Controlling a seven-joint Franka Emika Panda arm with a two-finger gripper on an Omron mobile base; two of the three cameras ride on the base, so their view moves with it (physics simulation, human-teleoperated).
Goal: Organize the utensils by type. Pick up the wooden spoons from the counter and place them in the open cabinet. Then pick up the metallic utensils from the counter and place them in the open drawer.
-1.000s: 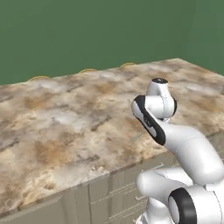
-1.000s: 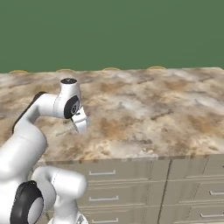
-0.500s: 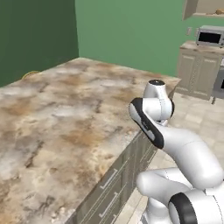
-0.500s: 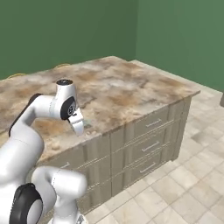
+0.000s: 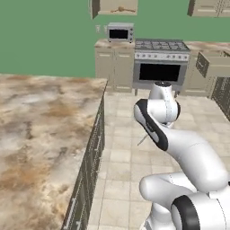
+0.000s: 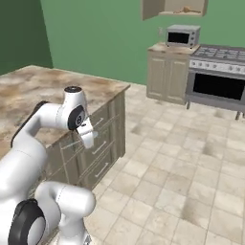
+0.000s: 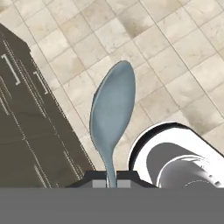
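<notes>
Gripper (image 7: 112, 183) points down, clamping silver spoon (image 7: 111, 109) over tiled floor (image 7: 175, 65).

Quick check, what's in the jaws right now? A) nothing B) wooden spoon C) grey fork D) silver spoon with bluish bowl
D: the hand view shows the gripper shut on the thin handle of the silver spoon, its pale bluish bowl sticking out over the tiled floor.
</notes>
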